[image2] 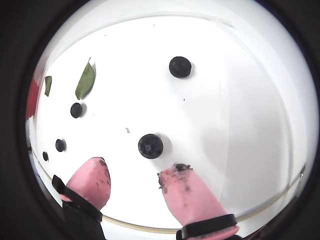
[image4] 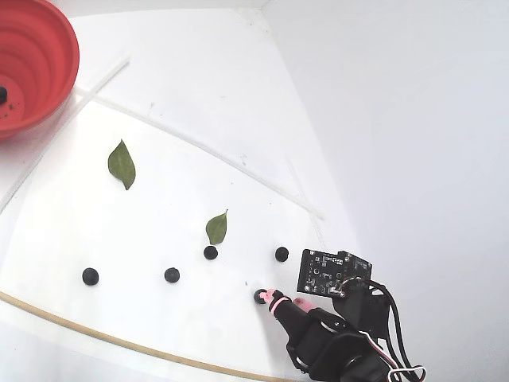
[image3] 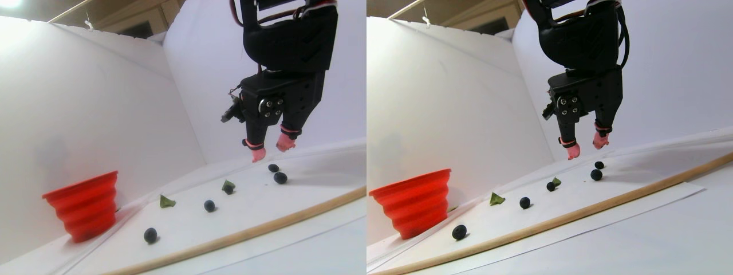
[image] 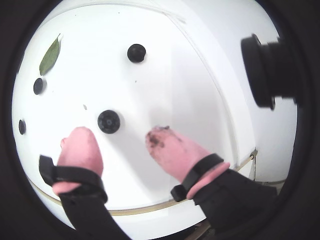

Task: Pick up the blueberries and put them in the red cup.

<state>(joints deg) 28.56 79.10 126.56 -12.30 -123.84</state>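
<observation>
- The small round dark blue-black blueberries (image4: 260, 296) lie scattered on the flat white sheet (image4: 95, 239); the nearest one (image2: 150, 146) sits just ahead of the pink-tipped black gripper (image2: 135, 182), between its fingertips' line and above it in a wrist view.
- The gripper's fingers are spread apart, holding nothing, hovering above the sheet in the stereo pair view (image3: 269, 148).
- Another berry (image2: 180, 66) lies farther ahead.
- The large red-orange ribbed cup (image4: 32, 64) stands well apart, past two flat green leaves (image4: 122, 164).

Two green leaves (image4: 122, 164) (image4: 215, 228) lie flat on the white sheet (image4: 48, 231). A thin wooden strip (image4: 95, 336) edges it
</observation>
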